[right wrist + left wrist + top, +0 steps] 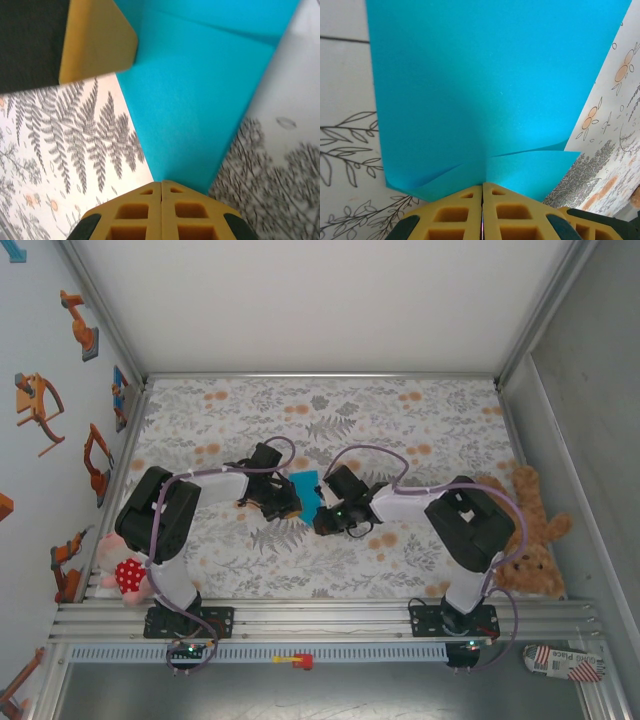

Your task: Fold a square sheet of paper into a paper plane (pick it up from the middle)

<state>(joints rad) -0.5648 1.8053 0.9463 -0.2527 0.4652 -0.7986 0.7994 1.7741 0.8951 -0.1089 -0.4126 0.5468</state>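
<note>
Sheet of paper [305,488], turquoise, at middle of bench [420,430] between both arms. Jaws of left gripper [482,187] clenched on one edge of it, creased flaps just ahead. Jaws of right gripper [161,185] shut empty, on or just over it at the opposite side.
</note>
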